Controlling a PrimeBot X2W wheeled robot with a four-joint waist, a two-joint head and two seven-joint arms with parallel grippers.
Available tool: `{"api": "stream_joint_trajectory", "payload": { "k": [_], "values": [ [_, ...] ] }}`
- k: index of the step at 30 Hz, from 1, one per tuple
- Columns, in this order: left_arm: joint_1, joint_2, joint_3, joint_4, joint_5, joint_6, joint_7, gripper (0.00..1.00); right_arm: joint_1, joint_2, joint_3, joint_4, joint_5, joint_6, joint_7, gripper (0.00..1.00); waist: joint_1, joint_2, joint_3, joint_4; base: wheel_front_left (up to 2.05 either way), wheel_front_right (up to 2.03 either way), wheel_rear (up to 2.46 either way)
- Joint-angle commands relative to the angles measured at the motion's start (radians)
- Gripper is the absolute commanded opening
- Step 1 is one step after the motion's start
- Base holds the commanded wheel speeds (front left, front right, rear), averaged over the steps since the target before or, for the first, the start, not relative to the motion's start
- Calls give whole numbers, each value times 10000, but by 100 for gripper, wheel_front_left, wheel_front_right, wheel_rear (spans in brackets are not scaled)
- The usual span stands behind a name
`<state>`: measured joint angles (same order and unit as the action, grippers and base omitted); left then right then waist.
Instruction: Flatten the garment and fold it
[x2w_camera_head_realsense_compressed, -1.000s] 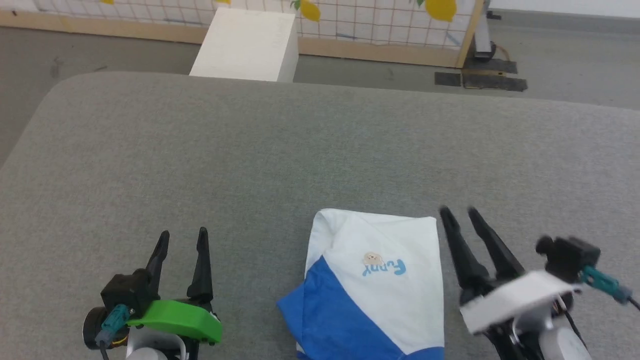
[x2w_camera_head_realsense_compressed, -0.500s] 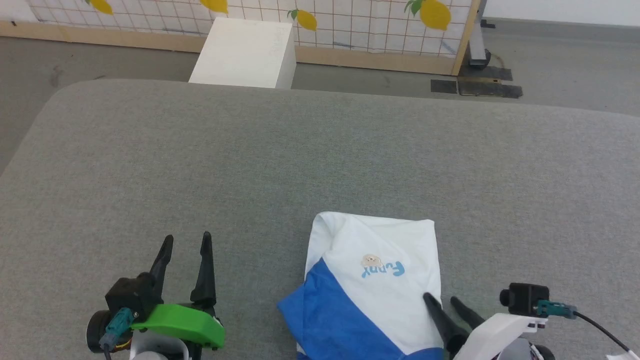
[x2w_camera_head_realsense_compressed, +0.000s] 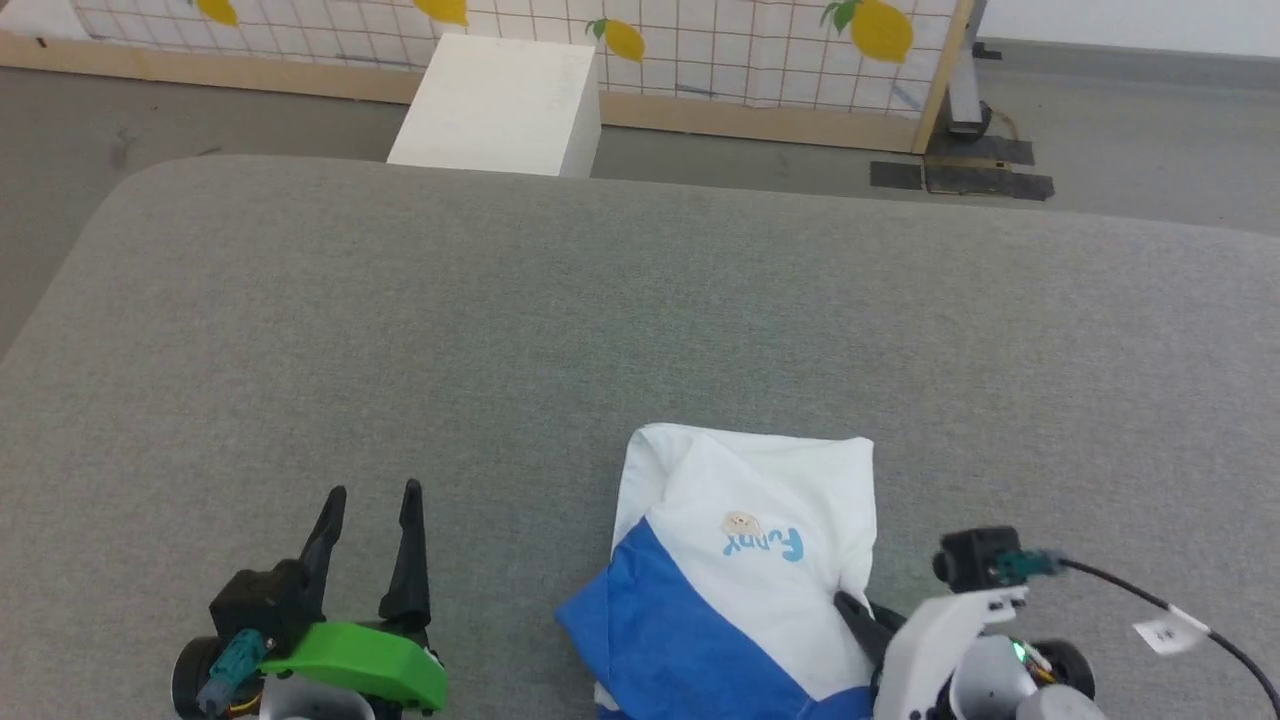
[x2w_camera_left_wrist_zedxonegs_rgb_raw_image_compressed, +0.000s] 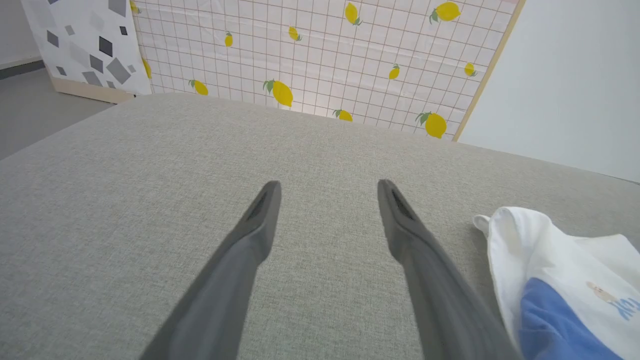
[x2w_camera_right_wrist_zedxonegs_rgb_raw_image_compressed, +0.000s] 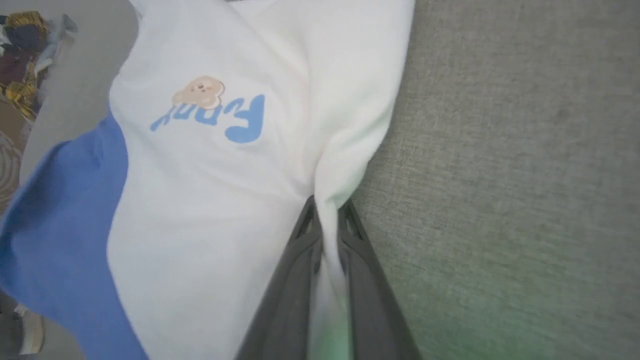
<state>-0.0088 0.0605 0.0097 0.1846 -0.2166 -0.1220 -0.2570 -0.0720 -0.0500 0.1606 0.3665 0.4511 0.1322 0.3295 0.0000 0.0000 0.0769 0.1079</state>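
Note:
The garment (x2w_camera_head_realsense_compressed: 760, 500) lies folded into a compact packet on the grey table near the front edge, white on top with a blue panel at the lower left and a small printed logo. My right gripper (x2w_camera_head_realsense_compressed: 850, 607) is shut on the white cloth at the packet's right edge; in the right wrist view a pinched ridge of the garment (x2w_camera_right_wrist_zedxonegs_rgb_raw_image_compressed: 210, 165) runs between the two dark fingers (x2w_camera_right_wrist_zedxonegs_rgb_raw_image_compressed: 295, 260) of my right gripper (x2w_camera_right_wrist_zedxonegs_rgb_raw_image_compressed: 327, 205). My left gripper (x2w_camera_head_realsense_compressed: 370, 495) stands open over bare table to the left, apart from the garment (x2w_camera_left_wrist_zedxonegs_rgb_raw_image_compressed: 550, 265). In the left wrist view my left gripper (x2w_camera_left_wrist_zedxonegs_rgb_raw_image_compressed: 327, 185) holds nothing.
The grey padded table (x2w_camera_head_realsense_compressed: 500, 330) stretches wide to the back and left. Beyond its far edge a white box (x2w_camera_head_realsense_compressed: 500, 100) stands on the floor before a lemon-patterned screen (x2w_camera_head_realsense_compressed: 740, 40). A cable (x2w_camera_head_realsense_compressed: 1150, 610) trails from the right wrist.
My right gripper came down, swung in to the garment's right side and shut on the white cloth. The left gripper stayed put, open.

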Motion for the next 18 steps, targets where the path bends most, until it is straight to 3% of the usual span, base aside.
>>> {"api": "stream_joint_trajectory", "payload": {
  "k": [1,4,7,13,18],
  "values": [
    [92,-50,25,-40,-2,17,-47,100,-248,-3,-52,-168,-801,-15,276,0,0,0,5,-235,0,0,0],
    [95,-54,46,-96,1,23,-47,100,-631,-103,-106,-931,-2872,-15,1094,0,0,0,58,-611,0,0,0],
    [49,-58,115,-192,-19,38,-47,100,-1054,-813,278,-1581,-3984,-15,1738,0,0,0,188,-1095,0,0,0],
    [-327,-64,154,-409,36,22,-47,100,-2218,-2733,663,-1835,-4672,-15,2199,0,0,0,750,-2286,0,0,0],
    [-835,-61,49,-578,186,5,-47,100,-3221,-3799,378,-1156,-4928,-15,1756,0,0,0,1444,-3032,0,0,0]
  ]
}}
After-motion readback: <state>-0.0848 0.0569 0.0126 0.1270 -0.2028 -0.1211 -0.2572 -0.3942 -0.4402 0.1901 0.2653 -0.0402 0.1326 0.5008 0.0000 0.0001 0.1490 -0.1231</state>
